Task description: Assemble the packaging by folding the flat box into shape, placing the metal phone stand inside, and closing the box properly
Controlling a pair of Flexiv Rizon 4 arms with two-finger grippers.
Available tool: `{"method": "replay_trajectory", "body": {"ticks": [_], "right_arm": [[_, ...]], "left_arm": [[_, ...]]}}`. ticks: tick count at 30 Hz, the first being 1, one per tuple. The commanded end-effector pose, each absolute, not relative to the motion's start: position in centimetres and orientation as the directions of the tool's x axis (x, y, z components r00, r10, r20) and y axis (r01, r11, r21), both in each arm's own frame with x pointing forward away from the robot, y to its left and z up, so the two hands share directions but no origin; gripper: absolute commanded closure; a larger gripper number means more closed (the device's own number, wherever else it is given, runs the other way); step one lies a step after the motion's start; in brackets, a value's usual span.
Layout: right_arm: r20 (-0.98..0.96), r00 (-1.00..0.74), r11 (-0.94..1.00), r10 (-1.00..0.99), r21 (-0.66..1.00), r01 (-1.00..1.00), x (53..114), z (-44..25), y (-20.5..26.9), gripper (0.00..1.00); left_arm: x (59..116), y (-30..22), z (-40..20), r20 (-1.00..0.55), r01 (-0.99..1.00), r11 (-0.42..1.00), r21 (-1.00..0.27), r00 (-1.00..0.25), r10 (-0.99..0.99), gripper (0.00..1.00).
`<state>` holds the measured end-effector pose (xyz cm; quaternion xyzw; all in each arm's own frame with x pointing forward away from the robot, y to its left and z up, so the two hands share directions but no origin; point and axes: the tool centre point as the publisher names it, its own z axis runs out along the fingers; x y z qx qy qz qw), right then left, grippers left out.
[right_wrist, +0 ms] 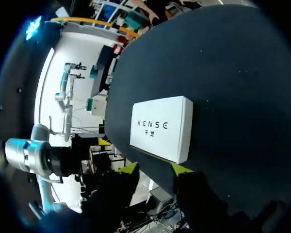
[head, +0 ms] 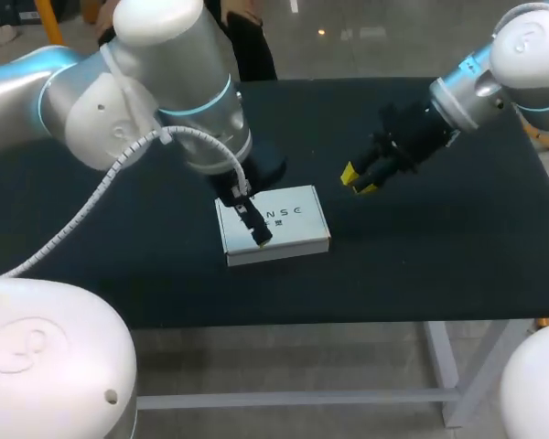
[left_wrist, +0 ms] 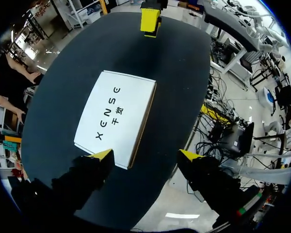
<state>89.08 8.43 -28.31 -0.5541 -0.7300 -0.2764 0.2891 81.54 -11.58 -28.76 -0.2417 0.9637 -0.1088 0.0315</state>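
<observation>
White against the dark table (head: 439, 256), the box (head: 276, 224) lies flat and closed near the middle, its printed lid facing up and all its sides squared off. Over it hangs the left gripper (left_wrist: 145, 156), and look at those fingers: spread wide, nothing caught between them. In the left wrist view one yellow fingertip (left_wrist: 103, 155) sits over the near corner of the lid, though whether it touches the cardboard I cannot tell, while the other tip stands out past the box's long side, above bare table. Off to the side, the right gripper (head: 360, 178) hovers above the tabletop, well apart from the box and angled down towards it. Its two yellow tips stand slightly apart with nothing between them, so that hand is empty too. From the right wrist view the box lies just ahead of those fingers, and from the left wrist view the right gripper shows beyond the box's far end.
</observation>
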Motion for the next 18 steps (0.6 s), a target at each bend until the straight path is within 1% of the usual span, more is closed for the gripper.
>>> {"method": "replay_trajectory", "body": {"ticks": [1,4,5,6,7,18], "right_arm": [[0.677,-0.339,0.125,0.654,0.345,0.93,87.7,-26.3,6.6,0.0],[0.631,-0.416,0.123,0.655,0.454,0.883,87.8,-26.0,5.5,0.0],[0.635,-0.4,0.081,0.66,0.469,0.879,88.0,-25.9,5.0,0.0],[0.648,-0.353,0.005,0.675,0.475,0.88,88.5,-25.8,4.5,0.0],[0.653,-0.285,-0.066,0.702,0.458,0.887,89.2,-25.7,3.9,0.0],[0.653,-0.285,-0.066,0.702,0.458,0.887,89.2,-25.7,3.9,0.0]], "left_arm": [[81.2,-12.4,-27.4,0.035,-0.531,0.843,-0.088,-0.847,-0.53,0.0],[80.2,-12.8,-27.2,0.049,-0.601,0.796,-0.069,-0.799,-0.599,0.0],[79.9,-12.9,-27.0,0.029,-0.633,0.772,-0.061,-0.774,-0.632,0.0],[79.6,-13.0,-26.9,0.005,-0.671,0.741,-0.035,-0.741,-0.671,0.0],[79.6,-13.0,-26.9,0.005,-0.671,0.741,-0.035,-0.741,-0.671,0.0],[79.6,-13.0,-26.9,0.005,-0.671,0.741,-0.035,-0.741,-0.671,0.0]]}}
